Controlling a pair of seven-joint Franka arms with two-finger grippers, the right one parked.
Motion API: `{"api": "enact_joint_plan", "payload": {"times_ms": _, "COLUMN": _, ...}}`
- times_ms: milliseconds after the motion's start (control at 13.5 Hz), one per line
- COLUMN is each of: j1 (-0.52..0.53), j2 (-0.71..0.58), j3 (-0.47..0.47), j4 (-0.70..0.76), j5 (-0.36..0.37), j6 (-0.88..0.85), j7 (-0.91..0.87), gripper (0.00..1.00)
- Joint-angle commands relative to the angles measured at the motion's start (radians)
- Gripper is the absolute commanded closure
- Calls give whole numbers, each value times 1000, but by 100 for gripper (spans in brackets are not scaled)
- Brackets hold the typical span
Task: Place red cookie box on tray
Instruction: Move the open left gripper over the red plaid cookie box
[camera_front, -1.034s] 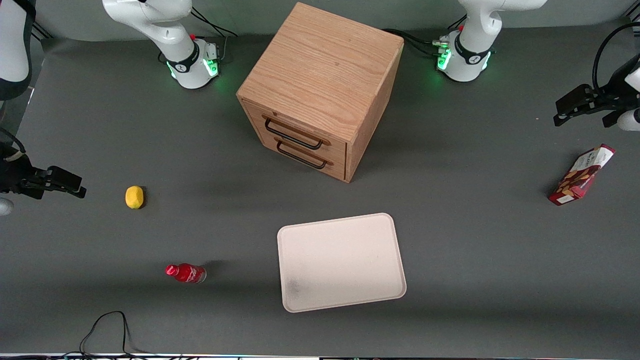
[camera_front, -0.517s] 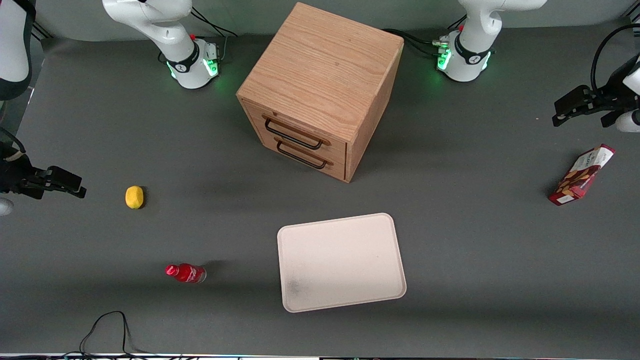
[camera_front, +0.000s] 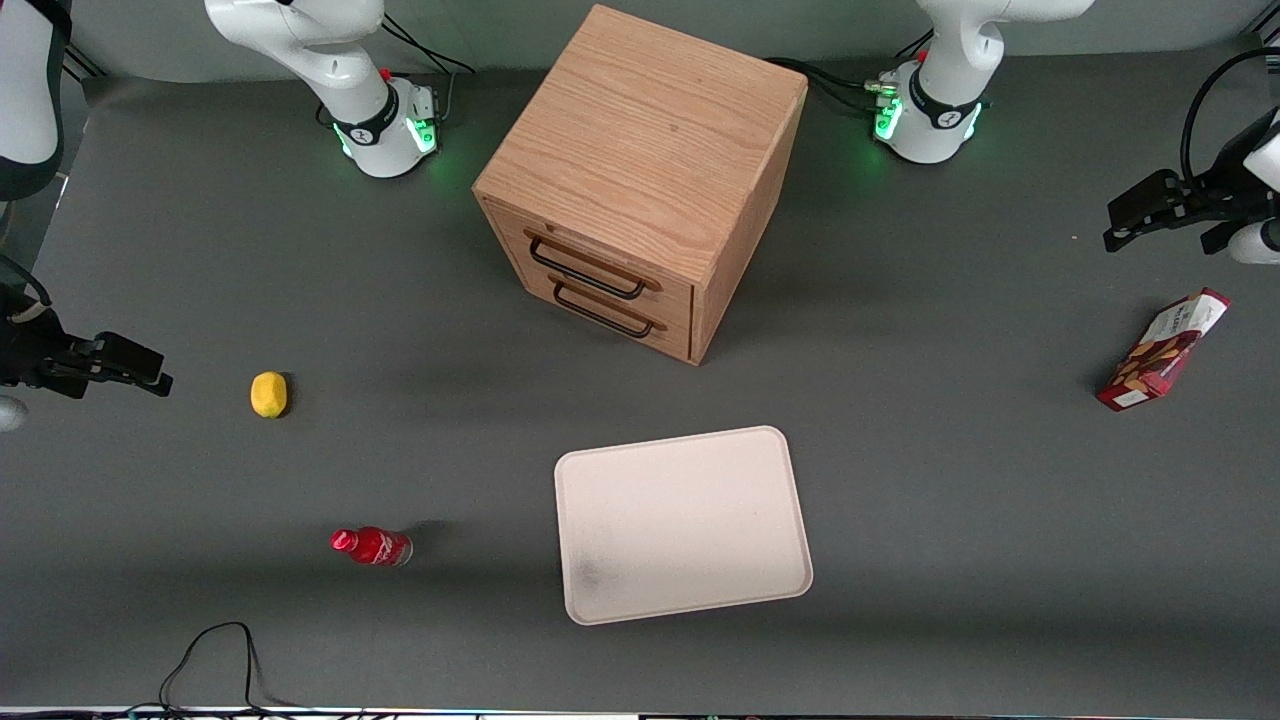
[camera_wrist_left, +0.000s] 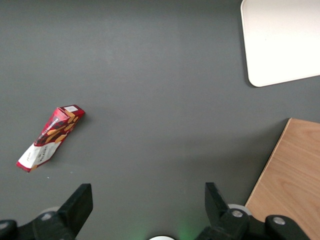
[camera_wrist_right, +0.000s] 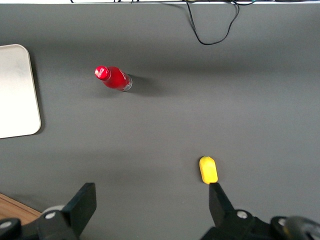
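The red cookie box (camera_front: 1163, 350), a long slim dark-red carton with a white end, lies on the grey table toward the working arm's end; it also shows in the left wrist view (camera_wrist_left: 50, 137). The cream-white tray (camera_front: 682, 522) lies flat nearer the front camera than the wooden cabinet; a corner of it shows in the left wrist view (camera_wrist_left: 280, 40). My left gripper (camera_front: 1122, 228) hovers above the table, farther from the front camera than the box and apart from it. Its fingers (camera_wrist_left: 79, 205) stand wide open with nothing between them.
A wooden two-drawer cabinet (camera_front: 640, 180) stands mid-table, its edge in the left wrist view (camera_wrist_left: 290, 185). A yellow lemon (camera_front: 268, 394) and a small red bottle (camera_front: 372, 546) lie toward the parked arm's end. A black cable (camera_front: 215, 660) loops at the table's front edge.
My left gripper has stayed in place. The box, tray and other objects have not moved.
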Motion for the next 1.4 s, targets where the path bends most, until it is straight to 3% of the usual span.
{"api": "enact_joint_plan", "payload": {"times_ms": 0, "j1": 60, "j2": -12, "j3": -16, "j4": -23, "j5": 16, "j6": 2, "j7": 116, "gripper": 0}}
{"api": "enact_joint_plan", "payload": {"times_ms": 296, "j1": 285, "j2": -78, "j3": -131, "j4": -142, "j5": 24, "j6": 89, "j7": 311, "gripper": 0}}
{"api": "enact_joint_plan", "payload": {"times_ms": 813, "j1": 566, "j2": -170, "j3": -143, "j4": -313, "j5": 23, "j6": 207, "j7": 771, "gripper": 0}}
{"api": "enact_joint_plan", "payload": {"times_ms": 1034, "j1": 657, "j2": -173, "j3": -143, "j4": -322, "j5": 23, "j6": 214, "j7": 930, "gripper": 0}}
{"api": "enact_joint_plan", "payload": {"times_ms": 1330, "j1": 695, "j2": -152, "j3": -136, "j4": -321, "j5": 23, "j6": 243, "j7": 1075, "gripper": 0}}
